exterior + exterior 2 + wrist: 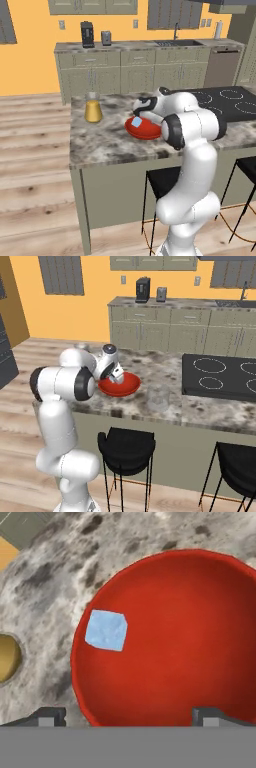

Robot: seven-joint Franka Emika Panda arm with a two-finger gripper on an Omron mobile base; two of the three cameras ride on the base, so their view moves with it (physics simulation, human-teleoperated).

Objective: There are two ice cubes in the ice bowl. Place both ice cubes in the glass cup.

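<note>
While over bowl (200,612): gripper (129,714) agape

Count on the bench (100,145): one red bowl (190,662), one ice cube (106,630) visible inside it, one yellow cone-shaped vessel (93,111), one clear glass cup (159,397). Two black stools (126,448) stand at the bench front. On the far counter (125,46): one coffee machine (87,34), one toaster (106,37).
</note>
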